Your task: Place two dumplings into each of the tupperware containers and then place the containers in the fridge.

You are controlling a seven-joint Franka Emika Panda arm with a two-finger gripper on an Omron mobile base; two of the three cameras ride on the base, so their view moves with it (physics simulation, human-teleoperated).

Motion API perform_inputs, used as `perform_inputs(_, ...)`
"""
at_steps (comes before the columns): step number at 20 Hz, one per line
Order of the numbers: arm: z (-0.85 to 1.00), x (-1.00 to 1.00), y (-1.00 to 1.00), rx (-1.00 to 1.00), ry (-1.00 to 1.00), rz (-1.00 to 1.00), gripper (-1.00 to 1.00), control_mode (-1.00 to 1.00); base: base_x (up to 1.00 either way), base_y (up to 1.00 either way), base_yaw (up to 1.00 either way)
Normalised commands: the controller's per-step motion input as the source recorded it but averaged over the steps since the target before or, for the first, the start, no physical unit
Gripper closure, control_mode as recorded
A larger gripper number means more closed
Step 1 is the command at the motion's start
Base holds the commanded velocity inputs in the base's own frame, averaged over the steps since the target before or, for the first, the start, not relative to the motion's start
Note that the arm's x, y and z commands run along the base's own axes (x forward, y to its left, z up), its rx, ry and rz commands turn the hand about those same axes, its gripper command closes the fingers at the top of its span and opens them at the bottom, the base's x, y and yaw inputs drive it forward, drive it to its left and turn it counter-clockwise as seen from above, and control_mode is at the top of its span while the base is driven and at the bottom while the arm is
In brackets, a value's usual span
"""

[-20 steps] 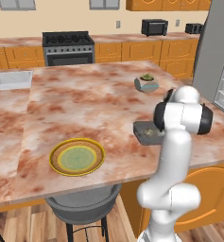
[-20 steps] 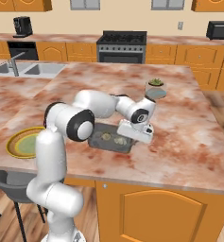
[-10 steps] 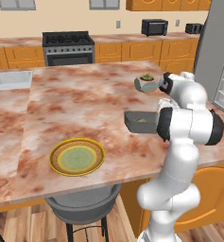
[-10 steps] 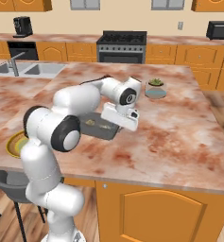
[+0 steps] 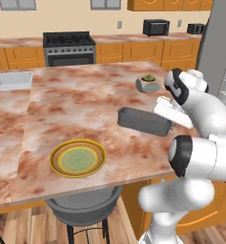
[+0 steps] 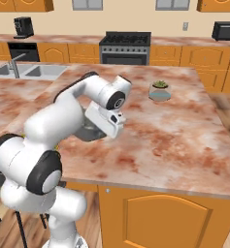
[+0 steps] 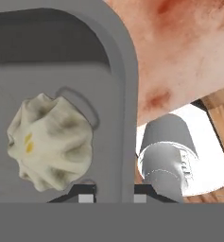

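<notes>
Dumpling (image 7: 49,142) inside container (image 7: 118,85), above jaws.

Even, bright rendered light, soft shadows, no glare; hand view close and slightly soft, base views sharp.

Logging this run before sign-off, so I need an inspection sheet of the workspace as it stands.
Surface: marbled counter, no spills seen.
Job's things: dark grey container lifted off the counter, dumpling inside; fridge at right.
Clutter: yellow-rimmed plate; potted plant.
Grippers: gripper clamped on the container's rim.
Cables: nothing seen.
Surroundings: stove, microwave, sink, stool.
</notes>
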Motion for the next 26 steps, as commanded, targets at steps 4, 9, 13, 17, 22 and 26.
perform_inputs(4, 0.12, -0.65, 0.41, -0.01, 0.17, -0.57, 1.00, -1.00, 0.00, 0.00, 0.00)
perform_inputs(9, 0.19, -0.44, 0.67, -0.10, 0.05, -0.52, 1.00, -1.00, 0.00, 0.00, 0.00)
perform_inputs(13, 0.36, -0.30, 0.81, -0.18, 0.00, -0.43, 1.00, -1.00, 0.00, 0.00, 0.00)
perform_inputs(17, 0.40, -0.21, 0.55, -0.14, 0.03, -0.35, 1.00, -1.00, 0.00, 0.00, 0.00)
perform_inputs(22, 0.33, -0.29, 0.25, -0.10, 0.03, -0.32, 1.00, -1.00, 0.00, 0.00, 0.00)
perform_inputs(26, 0.39, -0.23, 0.08, -0.04, 0.14, -0.13, 1.00, -1.00, 0.00, 0.00, 0.00)
